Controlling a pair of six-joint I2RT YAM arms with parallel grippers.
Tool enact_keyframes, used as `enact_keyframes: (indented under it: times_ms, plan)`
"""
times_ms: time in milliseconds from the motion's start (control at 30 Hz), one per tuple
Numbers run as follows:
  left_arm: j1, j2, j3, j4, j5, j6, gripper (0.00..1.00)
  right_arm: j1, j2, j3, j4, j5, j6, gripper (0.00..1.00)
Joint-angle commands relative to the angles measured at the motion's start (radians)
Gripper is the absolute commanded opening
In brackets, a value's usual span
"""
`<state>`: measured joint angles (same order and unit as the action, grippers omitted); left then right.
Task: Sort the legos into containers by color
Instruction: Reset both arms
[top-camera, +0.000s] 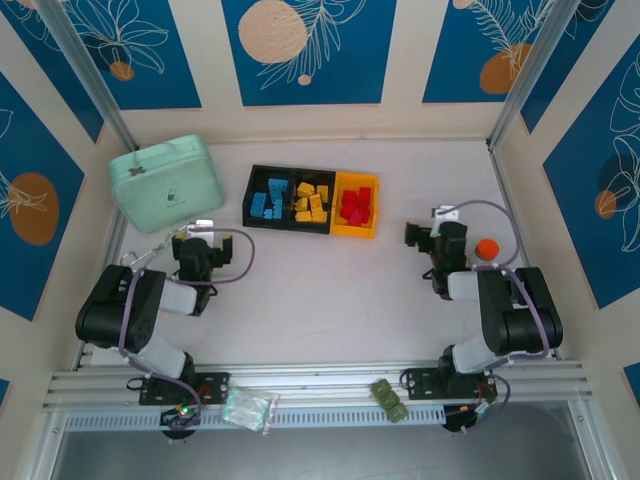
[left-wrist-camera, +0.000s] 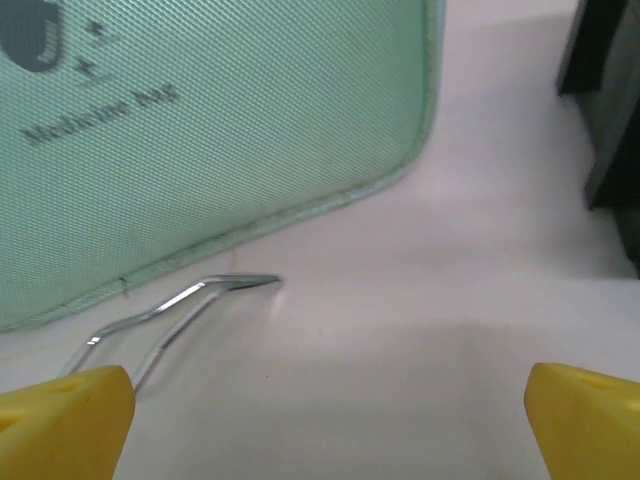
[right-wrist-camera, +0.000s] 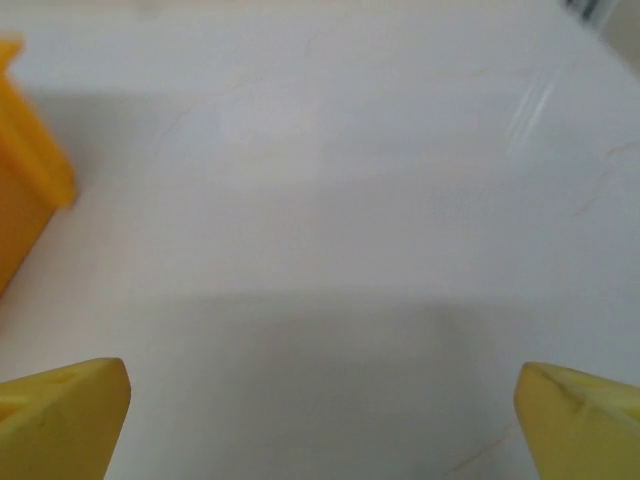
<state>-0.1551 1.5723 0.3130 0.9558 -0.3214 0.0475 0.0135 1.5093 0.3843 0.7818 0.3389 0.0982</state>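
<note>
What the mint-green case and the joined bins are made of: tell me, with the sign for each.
Mint-green case: seemingly woven fabric, matte; fine mesh texture and a piped edge show up close. Bins: probably moulded plastic, smooth; thin straight walls, uniform black and yellow colour.

Small studded plastic legos (top-camera: 311, 203) are held in three joined rectangular plastic containers (top-camera: 250, 196) at upper centre; a mint-green soft case (top-camera: 165, 183) is placed at their left.

Illumination bright, diffuse, from overhead. Overhead view sharp. Wrist views soft: broad grey shadow on the near bench (right-wrist-camera: 320, 380), fingers (left-wrist-camera: 60, 425) out of focus.
</note>
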Motion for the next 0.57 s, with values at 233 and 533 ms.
enact_keyframes:
  times_ms: [233,533]
  plan:
    - [0.037,0.0,0.045,0.031,0.047,-0.012,0.99,0.023,0.014,0.014,0.065,-0.064,0.033,0.99]
    - [0.027,0.001,0.035,0.055,0.038,-0.001,0.99,0.017,0.014,0.018,0.058,-0.092,0.029,0.99]
